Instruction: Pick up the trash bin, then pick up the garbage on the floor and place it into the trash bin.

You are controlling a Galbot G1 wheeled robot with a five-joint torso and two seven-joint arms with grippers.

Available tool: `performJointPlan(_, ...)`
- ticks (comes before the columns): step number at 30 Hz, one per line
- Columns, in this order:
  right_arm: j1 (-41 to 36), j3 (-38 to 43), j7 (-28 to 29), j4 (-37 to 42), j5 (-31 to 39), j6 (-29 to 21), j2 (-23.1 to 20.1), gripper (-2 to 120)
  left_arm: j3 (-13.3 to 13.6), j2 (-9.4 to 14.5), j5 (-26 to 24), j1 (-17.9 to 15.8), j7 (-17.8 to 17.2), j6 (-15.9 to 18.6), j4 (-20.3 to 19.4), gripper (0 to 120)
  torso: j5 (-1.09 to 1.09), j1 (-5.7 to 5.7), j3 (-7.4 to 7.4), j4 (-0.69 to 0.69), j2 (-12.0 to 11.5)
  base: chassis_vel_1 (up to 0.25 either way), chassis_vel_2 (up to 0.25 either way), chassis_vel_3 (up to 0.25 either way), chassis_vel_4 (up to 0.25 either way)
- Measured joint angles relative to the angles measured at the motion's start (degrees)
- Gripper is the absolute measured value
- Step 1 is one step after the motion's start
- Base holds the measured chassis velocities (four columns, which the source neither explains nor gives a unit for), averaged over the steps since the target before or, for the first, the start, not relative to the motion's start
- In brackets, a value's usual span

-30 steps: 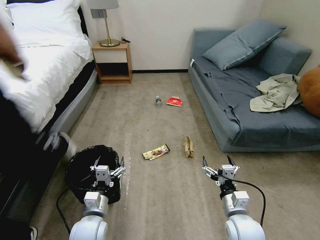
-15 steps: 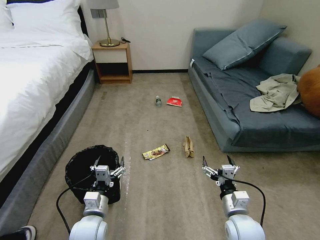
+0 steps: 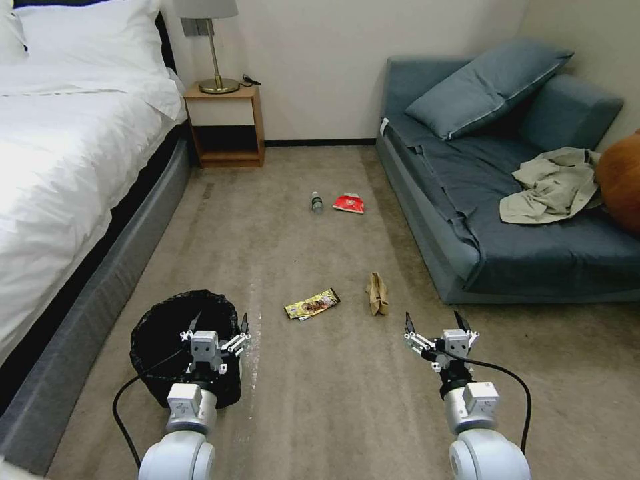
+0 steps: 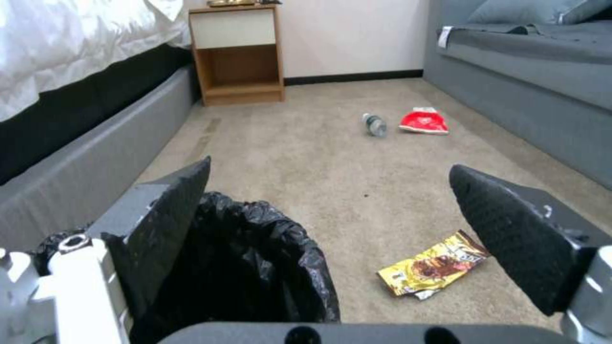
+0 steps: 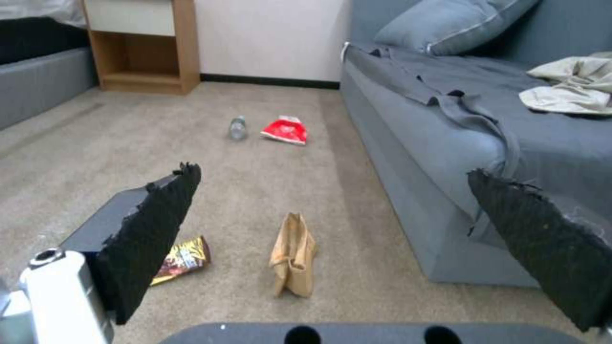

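The trash bin [image 3: 160, 333], round and lined with a glossy black bag, stands on the carpet by the bed; its rim [image 4: 267, 224] lies just under my left gripper [image 3: 219, 325], which hangs open over its right side. My right gripper [image 3: 433, 322] is open above bare carpet near the sofa. The garbage lies on the floor ahead: a yellow-brown snack wrapper [image 3: 312, 304] [image 4: 432, 268] [image 5: 183, 258], a tan paper bag [image 3: 377, 293] [image 5: 293, 254], and farther off a small clear bottle [image 3: 317, 202] [image 4: 375, 125] [image 5: 238, 128] beside a red packet [image 3: 349, 203] [image 4: 423, 120] [image 5: 285, 130].
A white bed [image 3: 60, 153] runs along the left, a grey-blue sofa [image 3: 507, 220] with a beige garment [image 3: 553, 185] along the right. A wooden nightstand [image 3: 225, 123] with a lamp stands at the far wall. Open carpet lies between bed and sofa.
A person who was blurred at the left by the bed one second ago has left the view. Both arms, the bin and the litter have not moved.
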Motion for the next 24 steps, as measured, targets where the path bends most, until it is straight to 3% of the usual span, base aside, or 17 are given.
performJointPlan(24,0.00,0.00,0.00,0.00,0.00,0.00,0.00,100,0.00,0.00,0.00,0.00,0.00,0.00,0.00,100,0.00,0.00,0.00,0.00,0.00,0.000,0.000,0.000,0.000)
